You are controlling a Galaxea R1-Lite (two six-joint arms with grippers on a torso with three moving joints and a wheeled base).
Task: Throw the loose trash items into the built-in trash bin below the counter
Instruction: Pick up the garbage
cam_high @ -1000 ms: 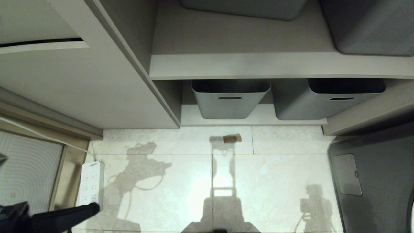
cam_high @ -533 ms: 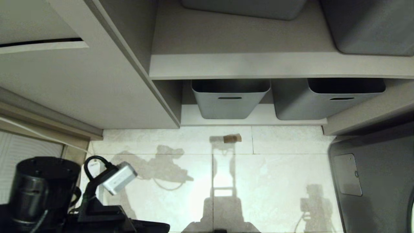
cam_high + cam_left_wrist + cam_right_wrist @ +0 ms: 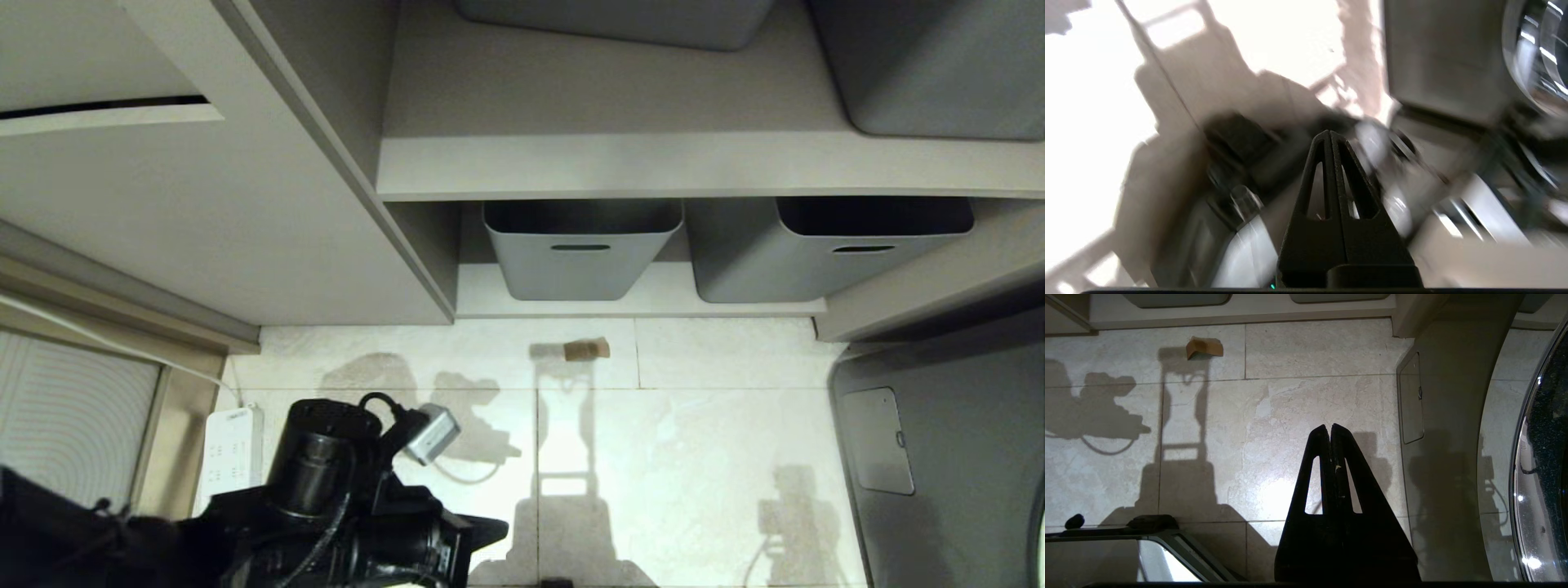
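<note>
A small folded tan cardboard piece (image 3: 586,349) lies on the pale floor tiles in front of the lower shelf; the right wrist view shows this piece (image 3: 1204,347) too. My left arm (image 3: 343,490) reaches in from the lower left, well short of the cardboard. Its gripper (image 3: 1329,134) is shut with nothing in it. My right gripper (image 3: 1329,426) hangs shut and empty above bare tiles, off to the right of the cardboard. A beige cabinet front (image 3: 204,212) with a dark slit (image 3: 106,104) fills the upper left; I cannot tell whether that is the trash bin. The counter is out of view.
Two grey tubs with slot handles (image 3: 581,249) (image 3: 833,249) stand on the low shelf behind the cardboard. A white power strip (image 3: 233,449) with its cable lies at the left by the arm. A grey panel with a small hatch (image 3: 878,441) bounds the floor on the right.
My left arm has swung in from the lower left corner toward the bottom middle of the head view. The cardboard piece and the right gripper have stayed put.
</note>
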